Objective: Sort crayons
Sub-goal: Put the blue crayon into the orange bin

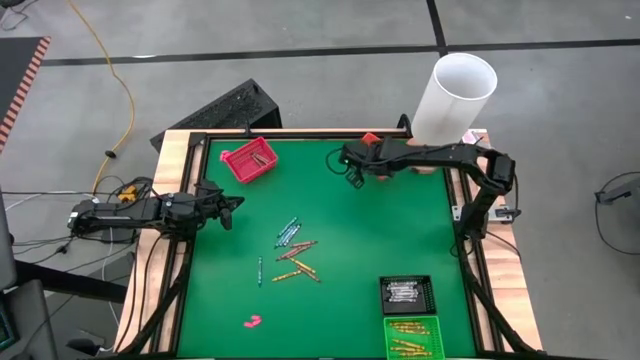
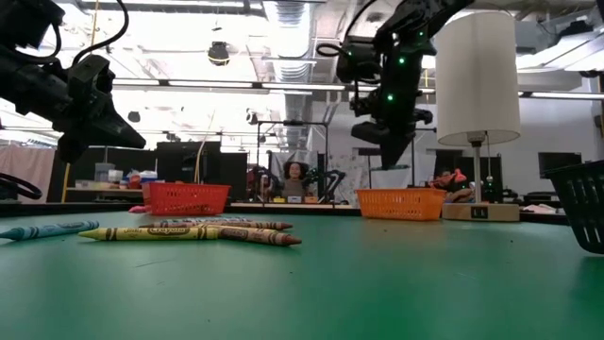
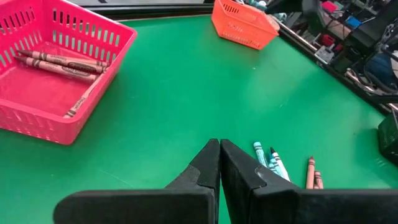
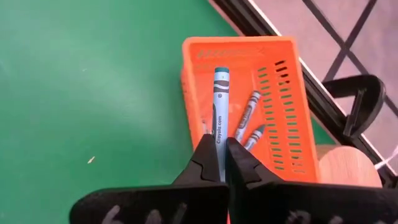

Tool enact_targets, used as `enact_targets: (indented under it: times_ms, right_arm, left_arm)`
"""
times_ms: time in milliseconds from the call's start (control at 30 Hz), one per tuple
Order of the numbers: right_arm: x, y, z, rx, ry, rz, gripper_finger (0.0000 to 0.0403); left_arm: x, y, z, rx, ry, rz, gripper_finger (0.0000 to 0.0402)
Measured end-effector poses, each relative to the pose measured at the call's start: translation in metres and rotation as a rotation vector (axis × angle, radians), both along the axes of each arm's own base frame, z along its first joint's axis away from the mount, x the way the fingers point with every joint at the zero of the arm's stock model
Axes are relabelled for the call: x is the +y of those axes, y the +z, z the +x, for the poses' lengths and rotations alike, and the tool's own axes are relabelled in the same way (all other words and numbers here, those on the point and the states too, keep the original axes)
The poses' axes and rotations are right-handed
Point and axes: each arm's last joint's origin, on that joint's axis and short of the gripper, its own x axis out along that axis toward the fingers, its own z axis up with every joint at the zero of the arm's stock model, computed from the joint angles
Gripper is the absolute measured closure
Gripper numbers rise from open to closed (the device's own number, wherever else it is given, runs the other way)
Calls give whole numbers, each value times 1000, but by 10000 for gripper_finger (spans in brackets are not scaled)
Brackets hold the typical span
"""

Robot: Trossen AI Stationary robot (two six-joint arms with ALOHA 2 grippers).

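Note:
My right gripper (image 4: 219,144) is shut on a blue-teal crayon (image 4: 219,102) above the orange basket (image 4: 283,124) at the table's far edge; the basket holds a few blue crayons (image 4: 247,115). In the high view this gripper (image 1: 350,163) is at the far middle. My left gripper (image 3: 219,148) is shut and empty, above the green mat at the table's left (image 1: 235,205). Loose crayons (image 1: 293,248) lie flat at the table's middle. The pink basket (image 3: 37,115) holds reddish crayons (image 3: 62,62). My right gripper pinches the blue-teal crayon's near end (image 4: 219,138) between its two fingers. The crayon lies across the fingers and sticks out to one side. It is lifted clear, over the orange basket.
A black tray (image 1: 407,293) with pale crayons and a green tray (image 1: 412,338) with yellow crayons stand at the near right. A small pink lump (image 1: 253,321) lies near the front. A white lamp shade (image 1: 455,95) rises at the far right corner.

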Motion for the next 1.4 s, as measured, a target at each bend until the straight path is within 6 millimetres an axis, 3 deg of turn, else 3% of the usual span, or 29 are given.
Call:
enact_targets:
  times_ms: [300,467,733,933,1167,1400]
  right_arm:
    - [-30,-2,-20,-9,-206,35,400]
    - [-43,-2,-28,-27,-263,64,381]
    - [-47,-2,-31,-28,-274,69,334]
    - [-46,-3,-29,-44,-248,113,321]
    - [-35,9,-15,-146,-155,237,321]
    - [-10,38,20,-334,17,185,321]
  left_arm:
    - [0,0,0,0,0,0,401]
    - [0,0,0,0,0,0,401]
    - [0,0,0,0,1,1,401]
    - [0,0,0,0,1,1,401]
    - [0,0,0,0,1,1,401]
    - [1,0,0,0,20,7,402]
